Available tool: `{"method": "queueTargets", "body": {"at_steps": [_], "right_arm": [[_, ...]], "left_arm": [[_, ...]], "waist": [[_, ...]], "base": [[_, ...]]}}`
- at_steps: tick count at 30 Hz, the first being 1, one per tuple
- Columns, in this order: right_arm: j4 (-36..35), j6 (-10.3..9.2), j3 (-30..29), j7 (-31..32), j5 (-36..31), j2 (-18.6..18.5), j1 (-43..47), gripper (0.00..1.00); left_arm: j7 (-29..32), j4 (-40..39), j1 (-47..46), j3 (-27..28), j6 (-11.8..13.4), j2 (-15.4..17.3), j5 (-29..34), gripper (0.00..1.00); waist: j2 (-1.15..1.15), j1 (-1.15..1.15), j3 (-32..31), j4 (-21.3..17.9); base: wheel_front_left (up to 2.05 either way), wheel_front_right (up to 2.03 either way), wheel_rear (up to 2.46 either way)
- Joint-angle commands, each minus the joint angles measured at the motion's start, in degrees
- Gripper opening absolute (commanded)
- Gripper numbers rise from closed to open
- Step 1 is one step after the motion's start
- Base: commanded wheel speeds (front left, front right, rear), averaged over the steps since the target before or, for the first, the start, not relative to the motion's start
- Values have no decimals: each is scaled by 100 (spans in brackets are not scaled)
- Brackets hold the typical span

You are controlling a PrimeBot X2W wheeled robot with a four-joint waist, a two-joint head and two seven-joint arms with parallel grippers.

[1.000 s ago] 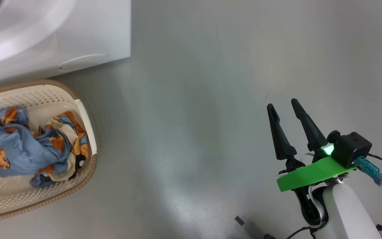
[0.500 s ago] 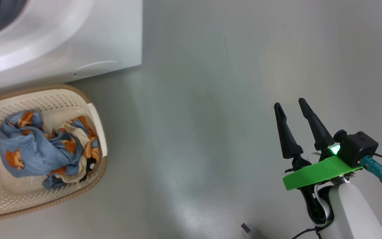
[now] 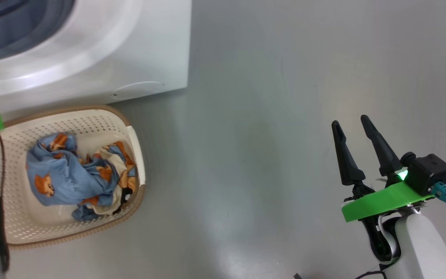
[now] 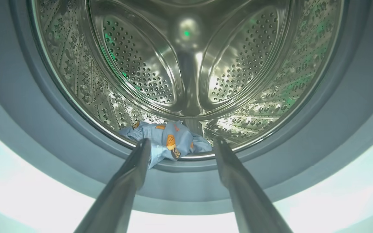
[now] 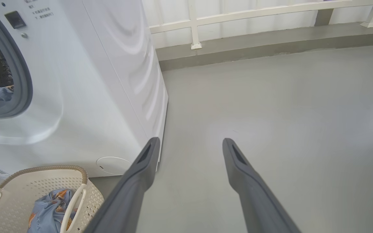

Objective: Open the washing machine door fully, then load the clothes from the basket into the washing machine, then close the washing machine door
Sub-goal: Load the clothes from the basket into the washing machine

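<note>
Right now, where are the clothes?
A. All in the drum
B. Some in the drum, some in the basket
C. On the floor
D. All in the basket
B: one blue garment lies at the front lip of the drum, and more clothes lie in the basket.

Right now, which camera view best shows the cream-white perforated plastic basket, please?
The head view: it looks down into nearly the whole cream-white perforated basket. The right wrist view catches one end, cropped at its corner.
</note>
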Motion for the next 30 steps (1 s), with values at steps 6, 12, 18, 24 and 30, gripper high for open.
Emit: {"method": "queueTargets", "body": {"at_steps": [6, 12, 18, 24, 30], "right_arm": [[-73, 7, 43, -28, -18, -166, 292, 100], [-21, 7, 48, -28, 0, -307, 464, 100], [22, 7, 25, -28, 31, -433, 626, 100], [74, 7, 53, -28, 70, -518, 809, 100], [110, 7, 85, -28, 115, -603, 936, 100]], "left_arm": [[-30, -403, 702, 70, -15, 136, -5, 100], [-30, -709, 1328, -49, -15, 40, 102, 100], [-30, -994, 1843, -134, -15, -172, 199, 100], [-30, -1179, 2416, -129, -15, -350, 167, 100], [-30, -1347, 2879, -95, -15, -444, 126, 100]], "waist": [[0, 0, -325, 218], [0, 0, -635, 370], [0, 0, -913, 550], [0, 0, -1239, 627], [0, 0, -1463, 667]], "base": [[0, 0, 0], [0, 0, 0], [0, 0, 0], [0, 0, 0], [0, 0, 0]]}}
